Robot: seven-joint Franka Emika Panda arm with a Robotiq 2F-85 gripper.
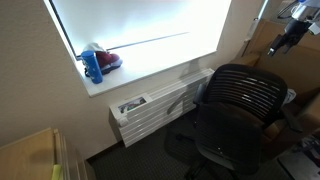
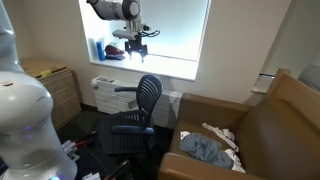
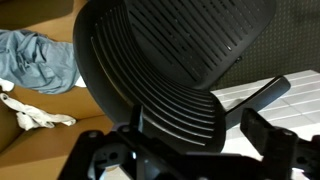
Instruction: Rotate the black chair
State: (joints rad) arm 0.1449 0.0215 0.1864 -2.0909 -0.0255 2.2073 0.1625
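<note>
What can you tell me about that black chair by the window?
The black chair is a swivel office chair with a wide, rounded backrest of horizontal slats, a black seat, armrests and a star base. It stands upright on the dark floor beside the white radiator under the window. The gripper hangs above it, fingers open, not touching.

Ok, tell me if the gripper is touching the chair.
No, in an exterior view the gripper hangs above the chair, with bright window showing between them.
</note>
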